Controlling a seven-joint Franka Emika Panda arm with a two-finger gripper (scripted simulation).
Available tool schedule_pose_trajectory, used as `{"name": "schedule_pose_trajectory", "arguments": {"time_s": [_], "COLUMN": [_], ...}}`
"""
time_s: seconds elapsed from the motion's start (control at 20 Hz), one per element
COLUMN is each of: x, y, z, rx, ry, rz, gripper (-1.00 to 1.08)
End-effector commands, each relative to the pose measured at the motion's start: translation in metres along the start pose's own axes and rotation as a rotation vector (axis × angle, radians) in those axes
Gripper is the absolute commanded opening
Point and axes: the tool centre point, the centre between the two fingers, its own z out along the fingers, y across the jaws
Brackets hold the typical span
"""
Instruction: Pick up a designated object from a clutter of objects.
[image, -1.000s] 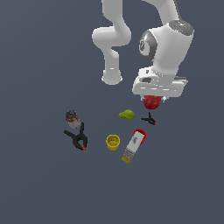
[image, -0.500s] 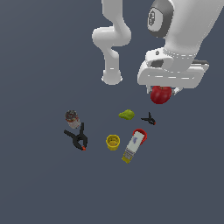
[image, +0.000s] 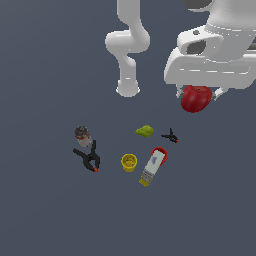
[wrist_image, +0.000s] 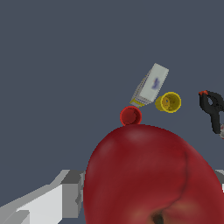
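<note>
The white gripper (image: 196, 95) is clamped on the red apple (image: 195, 98) — lifted clear of the floor, up and toward the exterior view's right of the white bottle (image: 153, 166). Beside a red cup lies a yellow cup (image: 129, 162); above it — a yellow-green fruit (image: 145, 131) and a small black clamp (image: 170, 136).

In the exterior view the arm's top runs off the upper edge, and the gripper (image: 196, 93) fingers show on both sides of the apple. In the wrist view the apple (wrist_image: 153, 175) is cut by the lower edge, and a clamp (wrist_image: 211, 108) by the side edge.
</note>
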Motion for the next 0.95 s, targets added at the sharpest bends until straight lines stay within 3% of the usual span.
{"name": "schedule_pose_trajectory", "arguments": {"time_s": [0.0,0.9], "x": [0.008,0.033], "y": [-0.001,-0.006], "z": [-0.016,-0.059], "rx": [0.000,0.000], "ry": [0.002,0.002], "rz": [0.000,0.001], "gripper": [-1.00,-1.00]}}
